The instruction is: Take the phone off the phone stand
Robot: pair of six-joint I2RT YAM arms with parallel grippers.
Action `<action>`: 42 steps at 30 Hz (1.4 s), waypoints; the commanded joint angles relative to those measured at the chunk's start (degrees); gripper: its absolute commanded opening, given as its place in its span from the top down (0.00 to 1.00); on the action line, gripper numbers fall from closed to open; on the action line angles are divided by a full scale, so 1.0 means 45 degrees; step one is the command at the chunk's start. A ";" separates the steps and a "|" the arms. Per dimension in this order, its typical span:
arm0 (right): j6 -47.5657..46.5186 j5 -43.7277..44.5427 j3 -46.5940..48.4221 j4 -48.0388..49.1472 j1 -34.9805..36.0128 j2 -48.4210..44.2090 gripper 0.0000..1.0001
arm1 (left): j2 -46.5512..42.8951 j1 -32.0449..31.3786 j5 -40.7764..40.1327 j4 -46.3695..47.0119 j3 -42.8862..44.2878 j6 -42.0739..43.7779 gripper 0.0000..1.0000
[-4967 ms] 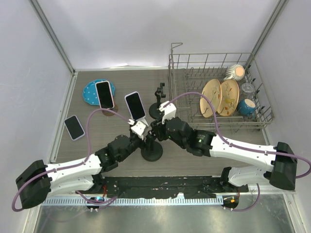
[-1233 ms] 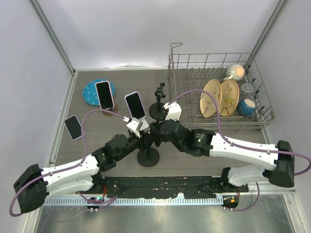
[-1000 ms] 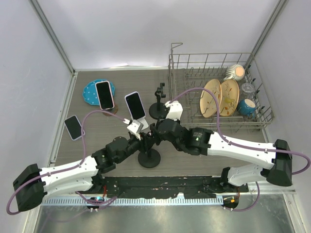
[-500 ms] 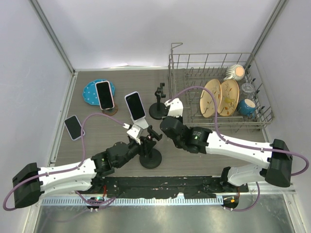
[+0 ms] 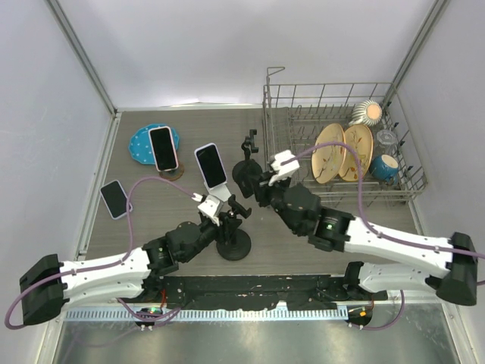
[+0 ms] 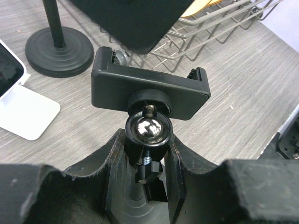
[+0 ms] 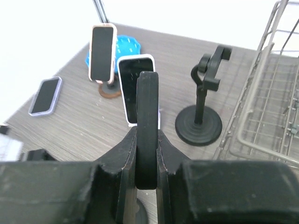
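Pinching the phone [image 7: 146, 116] across its two flat faces, the right claw [image 7: 146, 140] is holding it in the air, Mia is saying. It is hanging just above and beyond the empty clamp of the phone stand [image 6: 149, 88], and it is touching neither lip.

Tom is answering: And the left claw [image 6: 145, 163] is gripping narrowly around the stand's neck, just under the ball joint, pinning it to the worktop [image 6: 243, 93]. I am judging the phone already free. So the right arm is needing a straight, level carry away from the clamp, while the left is bracing until the two are well apart. I am also watching the spare stand [image 7: 199, 125] just beside that path.

Mia is asking: Which way is it pointing?

Tom is replying: It is showing only its thin edge to the right wrist camera. Its long axis is running straight out along the fingers, toward the white-cased phone [image 7: 138, 88] at the far side. Which face is carrying the screen, I am not managing to tell.
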 commanded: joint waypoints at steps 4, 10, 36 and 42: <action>-0.0731 0.0274 -0.1182 0.2008 0.0040 -0.3870 0.99 | 0.1770 0.0907 -0.0259 0.2499 0.0554 0.1632 1.00; -0.0868 0.1094 -0.1984 0.1481 0.0040 -0.6040 0.99 | 0.4307 0.2118 0.1013 0.5566 0.1139 0.2178 1.00; -0.2430 0.1486 -0.2649 0.0583 0.0040 -0.8154 0.99 | 1.2787 0.5205 0.2009 0.9222 0.7035 0.3682 1.00; -0.2782 0.1583 -0.2726 0.0465 0.0040 -0.8525 0.99 | 1.3821 0.5712 0.2107 0.8538 0.8558 0.4250 1.00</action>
